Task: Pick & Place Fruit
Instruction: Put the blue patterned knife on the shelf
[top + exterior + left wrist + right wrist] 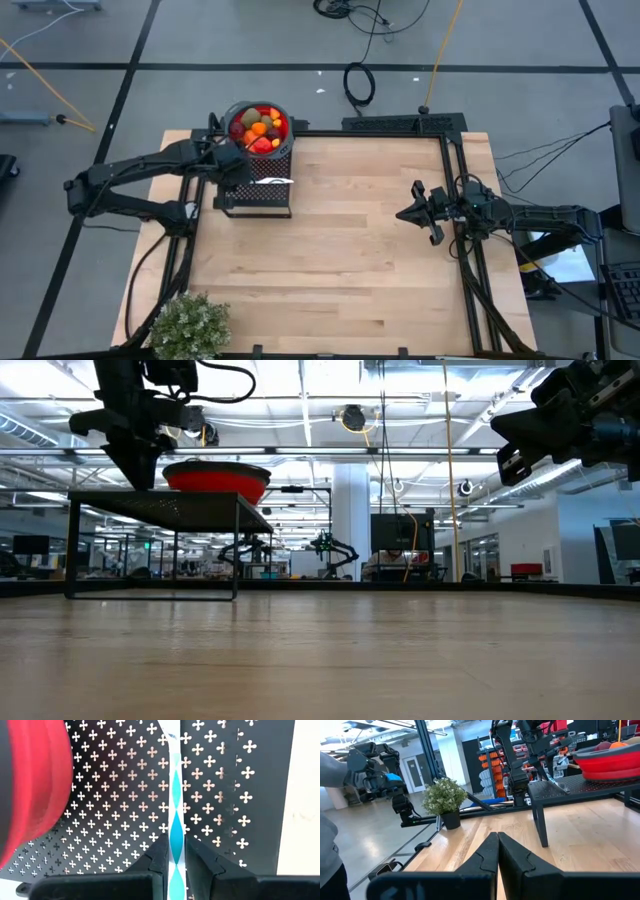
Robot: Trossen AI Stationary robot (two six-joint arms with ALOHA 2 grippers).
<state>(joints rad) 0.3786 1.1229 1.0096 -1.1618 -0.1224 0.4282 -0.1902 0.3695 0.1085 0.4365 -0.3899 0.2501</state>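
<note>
— Two risks, mainly, and both come from the big pieces. On the table, the stand sits at the far edge, toward the left corner. The red bowl rides on the stand's far end, right by the table's far edge.

— So a shove would send it off?

— That is the worry. The left gripper hangs over the stand's top, just beside the bowl's left wall. If it swings sideways without lifting first, it could knock the rim and tip the bowl off the back. A straight drop would only hit the perforated plate.

— And the fruit?

— Heaped inside the bowl, packed close. Its fingers stand only a narrow slit apart and hold a thin white strip with teal diamonds. Entering the heap that way, they would likely push pieces aside or roll a ball over the rim. They would need to spread first.

— Where is the fruit from those fingers?

— Beside them and apart. It lies toward the stand's far end, behind the bowl's wall, while the fingers point down at bare plate.

— The other arm?

— The right gripper waits in the air near the table's right edge, fingers pressed together, well apart from the fruit.
</note>
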